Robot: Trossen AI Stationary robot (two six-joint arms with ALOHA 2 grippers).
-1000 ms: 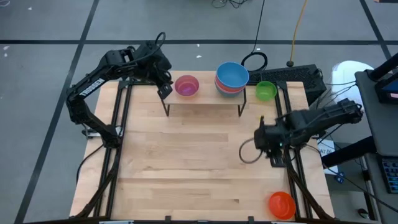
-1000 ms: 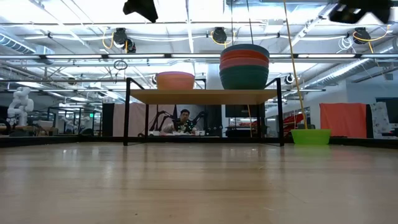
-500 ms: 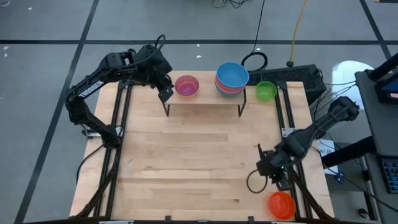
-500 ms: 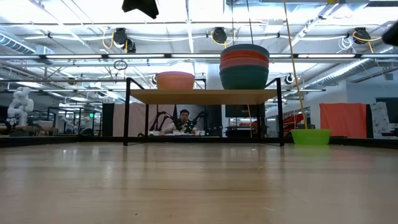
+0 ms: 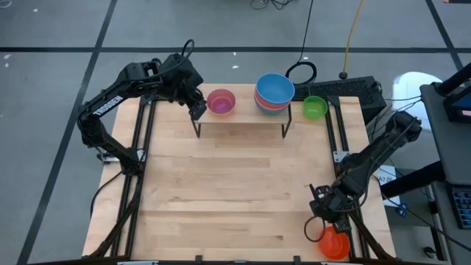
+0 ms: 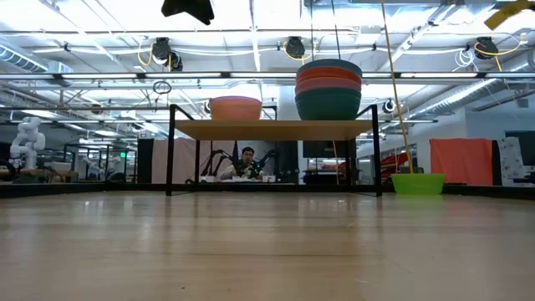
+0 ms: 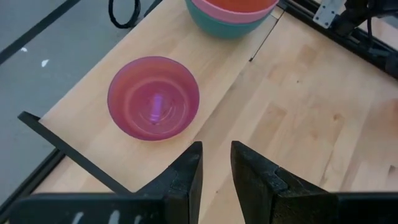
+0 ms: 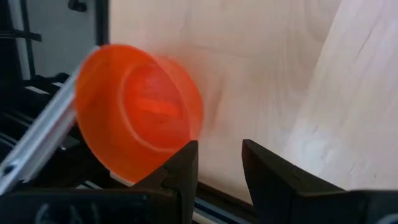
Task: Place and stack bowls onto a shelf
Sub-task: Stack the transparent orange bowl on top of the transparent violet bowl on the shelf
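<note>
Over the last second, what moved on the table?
The right gripper swept from the table's middle right toward the near edge, ending open beside the orange plastic bowl, not holding it. The left gripper, shelf and bowls stayed put.

table (image 5: 221, 191) centre open, shelf (image 5: 243, 121) at back

Right gripper (image 5: 321, 227) seemingly just over the orange bowl (image 5: 334, 242)

**Hidden and cut-off parts**

The orange bowl (image 5: 334, 242) is partly covered by the right gripper (image 5: 321, 221) from above — and blurred in that arm's wrist view. The stacked bowls (image 7: 233, 14) run off the left wrist picture's edge; lower bowls show only rims.
</note>
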